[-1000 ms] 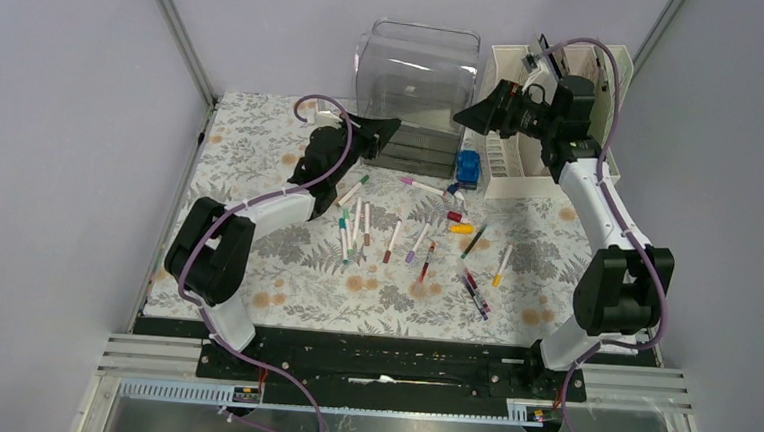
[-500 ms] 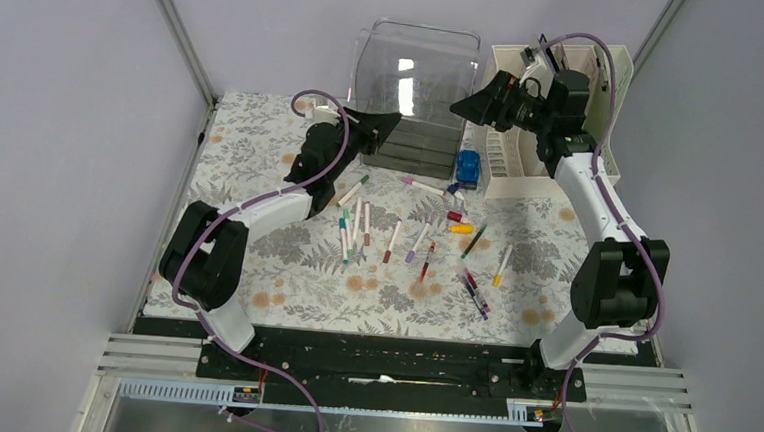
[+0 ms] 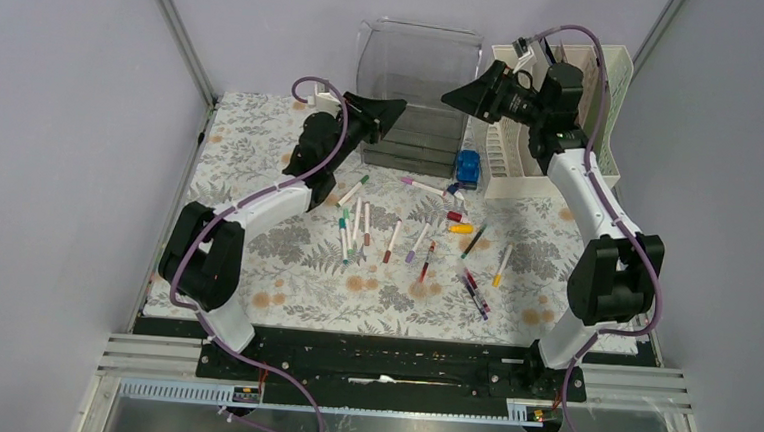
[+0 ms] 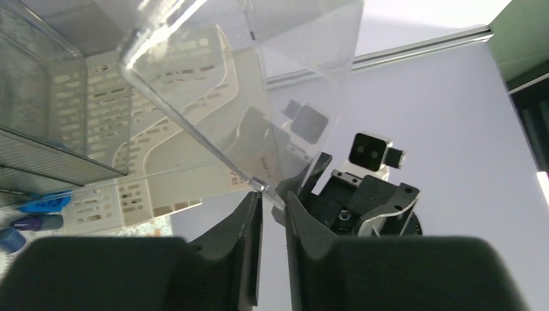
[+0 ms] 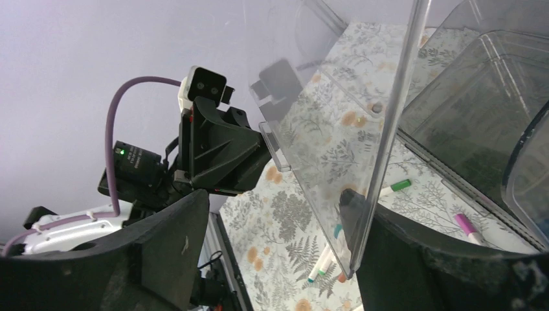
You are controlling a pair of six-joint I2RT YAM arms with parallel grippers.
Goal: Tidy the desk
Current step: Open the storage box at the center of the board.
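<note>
The desk (image 3: 251, 158) has a fern-and-flower cloth strewn with many markers (image 3: 397, 239). A clear plastic box (image 3: 412, 150) stands at the back with its clear lid (image 3: 417, 68) raised. My left gripper (image 3: 397, 107) is letting go of the lid's front tab; the left wrist view shows the tab at the tips of the left gripper (image 4: 273, 197). My right gripper (image 3: 456, 93) is open at the lid's right edge; in the right wrist view the lid (image 5: 336, 129) rests against one finger (image 5: 362, 227) of the right gripper (image 5: 272, 214).
A white slotted organizer (image 3: 563, 137) stands at the back right beside the box. A small blue object (image 3: 469, 167) lies between them. The black rail (image 3: 380, 351) runs along the near edge. Grey walls close in on both sides.
The left gripper has risen with the lid's tab, swinging the lid further up. The right gripper has moved up and left along the lid's right edge.
</note>
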